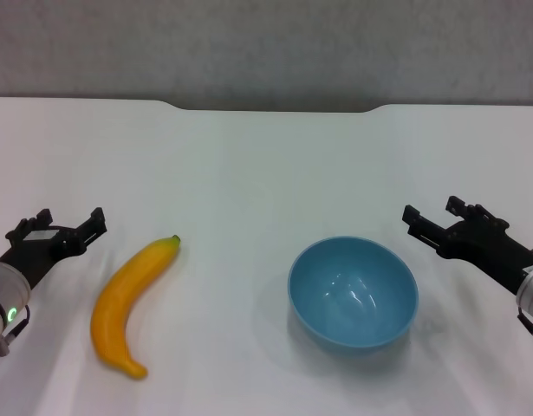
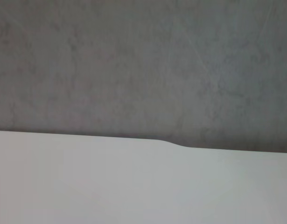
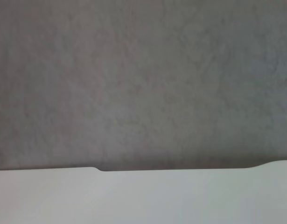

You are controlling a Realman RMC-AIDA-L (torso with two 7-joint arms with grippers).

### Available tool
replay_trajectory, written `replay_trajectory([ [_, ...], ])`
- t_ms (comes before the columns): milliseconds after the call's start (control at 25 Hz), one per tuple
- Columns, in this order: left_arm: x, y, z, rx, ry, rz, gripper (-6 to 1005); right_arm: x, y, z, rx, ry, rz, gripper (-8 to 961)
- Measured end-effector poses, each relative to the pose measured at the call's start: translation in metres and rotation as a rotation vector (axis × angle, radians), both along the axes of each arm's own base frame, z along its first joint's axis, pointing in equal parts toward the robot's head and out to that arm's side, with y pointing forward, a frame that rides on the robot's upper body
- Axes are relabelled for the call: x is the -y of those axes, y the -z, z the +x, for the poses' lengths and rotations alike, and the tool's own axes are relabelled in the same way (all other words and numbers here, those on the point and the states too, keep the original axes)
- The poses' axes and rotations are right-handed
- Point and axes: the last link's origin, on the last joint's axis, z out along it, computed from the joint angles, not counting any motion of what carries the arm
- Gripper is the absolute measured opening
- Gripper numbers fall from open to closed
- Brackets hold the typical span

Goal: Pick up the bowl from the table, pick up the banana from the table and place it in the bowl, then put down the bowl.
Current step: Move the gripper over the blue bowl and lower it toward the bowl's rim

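Blue bowl (image 1: 353,293) sits just inward of the right gripper (image 1: 431,218), banana (image 1: 132,303) just inward of the left gripper (image 1: 68,224), both jaws spread and empty.

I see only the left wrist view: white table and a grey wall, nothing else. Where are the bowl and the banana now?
Observer: In the head view the bowl stands upright and empty on the table, toward the robot's right.
Operator: And the banana?
Observer: The banana lies flat on the table, left of the bowl and apart from it, green stem tip pointing away from the robot.
Operator: Is any gripper holding something?
Observer: No. The left gripper is open, left of the banana, touching nothing.
Operator: And the other arm?
Observer: The right gripper is open too, right of the bowl and clear of its rim.
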Motion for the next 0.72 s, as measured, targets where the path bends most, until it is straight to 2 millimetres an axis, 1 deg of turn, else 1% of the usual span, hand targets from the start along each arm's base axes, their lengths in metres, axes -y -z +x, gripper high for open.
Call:
replay_trajectory([
  [520, 0.0023, 0.0008, -0.0026, -0.001, -0.008, -0.003, 897, -0.0004, 0.0008, -0.0013, -0.002, 0.002, 0.000, 875],
  [720, -0.0016, 0.0001, 0.0030, 0.008, 0.001, -0.009, 892, -0.0008, -0.0016, -0.0037, -0.023, -0.002, 0.001, 871],
])
